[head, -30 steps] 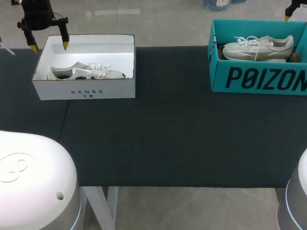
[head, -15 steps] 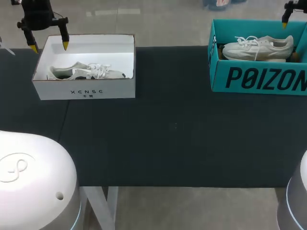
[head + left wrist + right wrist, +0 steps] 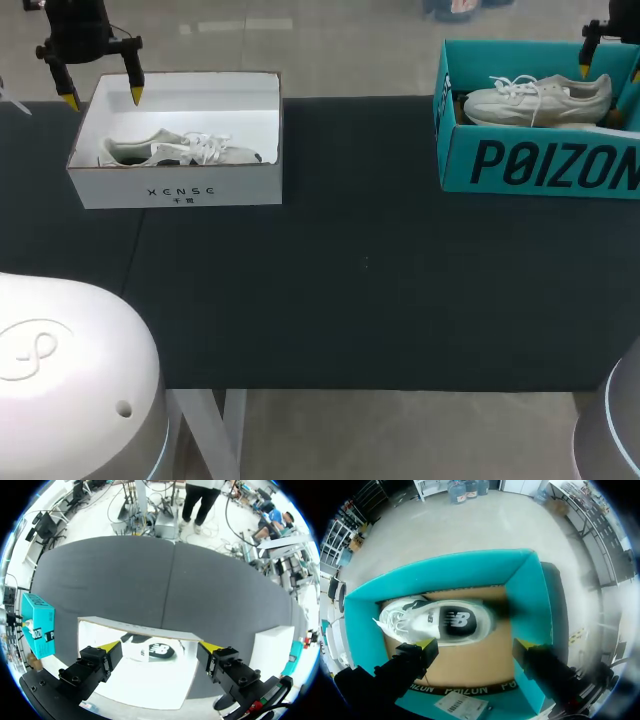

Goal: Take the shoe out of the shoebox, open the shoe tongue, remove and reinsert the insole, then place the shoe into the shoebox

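Observation:
A white shoe (image 3: 540, 98) sits upright in the teal shoebox (image 3: 540, 165) at the table's far right. My right gripper (image 3: 611, 70) hangs open above the box's right end. In the right wrist view the shoe (image 3: 437, 621) lies under and ahead of the open right gripper (image 3: 475, 643), inside the teal walls (image 3: 527, 590). A second white shoe (image 3: 180, 150) rests in a white shoebox (image 3: 175, 190) at the far left. My left gripper (image 3: 100, 95) stands open over its back left corner. In the left wrist view that shoe (image 3: 150, 649) shows between the left gripper's (image 3: 159, 647) spread fingers, below them.
The dark table (image 3: 360, 260) stretches between the two boxes and toward the near edge. My arms' white bases (image 3: 70, 370) fill the near corners. The teal box sits close to the table's right edge.
My right gripper has come down and slightly left, over the teal shoebox. The left arm and both shoes have stayed put.

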Tool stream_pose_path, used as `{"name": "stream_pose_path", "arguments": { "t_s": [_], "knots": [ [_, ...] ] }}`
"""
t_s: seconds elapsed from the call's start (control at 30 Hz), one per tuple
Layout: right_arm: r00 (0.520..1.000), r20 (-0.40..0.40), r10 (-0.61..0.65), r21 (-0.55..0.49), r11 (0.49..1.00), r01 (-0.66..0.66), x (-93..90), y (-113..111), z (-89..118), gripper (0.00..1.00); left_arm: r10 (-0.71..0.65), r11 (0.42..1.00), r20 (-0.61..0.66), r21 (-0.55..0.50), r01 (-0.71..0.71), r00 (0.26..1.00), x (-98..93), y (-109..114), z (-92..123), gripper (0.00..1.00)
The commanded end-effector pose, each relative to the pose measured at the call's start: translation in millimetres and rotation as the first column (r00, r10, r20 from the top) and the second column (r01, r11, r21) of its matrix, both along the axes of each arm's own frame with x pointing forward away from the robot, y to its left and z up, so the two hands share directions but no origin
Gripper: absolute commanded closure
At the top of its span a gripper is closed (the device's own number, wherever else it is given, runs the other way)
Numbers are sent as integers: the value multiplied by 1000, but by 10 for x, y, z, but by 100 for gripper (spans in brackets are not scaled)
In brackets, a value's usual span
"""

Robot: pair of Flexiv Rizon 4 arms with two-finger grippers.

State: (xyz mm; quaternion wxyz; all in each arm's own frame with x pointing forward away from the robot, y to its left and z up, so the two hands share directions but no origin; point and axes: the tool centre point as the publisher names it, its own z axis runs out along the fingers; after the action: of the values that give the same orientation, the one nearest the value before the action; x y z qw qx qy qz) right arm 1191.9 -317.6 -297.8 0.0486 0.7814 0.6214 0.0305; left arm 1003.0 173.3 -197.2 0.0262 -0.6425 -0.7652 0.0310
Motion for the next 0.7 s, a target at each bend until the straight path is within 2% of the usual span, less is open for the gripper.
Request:
{"name": "stream_pose_path", "arguments": {
  "t_s": [0.03,0.17,0.37,0.57,0.63,0.7],
  "knots": [
    [996,-92,-8,36,999,11,179,-47,-184,0,0,1000,0,3,0,1000,-1,2,6,0],
    [997,-76,5,7,1000,-4,290,-99,-254,0,0,1000,0,3,0,1000,-1,2,6,0],
    [996,-84,9,18,1000,-7,379,-188,-364,0,0,1000,0,3,0,1000,-1,2,6,0],
    [995,-100,-7,15,1000,8,416,-254,-456,0,0,1000,0,3,0,1000,-1,2,6,0],
    [993,-116,-2,10,1000,3,336,-198,-438,0,0,1000,0,3,0,1000,-1,2,6,0],
    [992,-128,-3,8,1000,4,361,-247,-549,0,0,1000,0,3,0,1000,-1,2,6,0]
  ]
}}
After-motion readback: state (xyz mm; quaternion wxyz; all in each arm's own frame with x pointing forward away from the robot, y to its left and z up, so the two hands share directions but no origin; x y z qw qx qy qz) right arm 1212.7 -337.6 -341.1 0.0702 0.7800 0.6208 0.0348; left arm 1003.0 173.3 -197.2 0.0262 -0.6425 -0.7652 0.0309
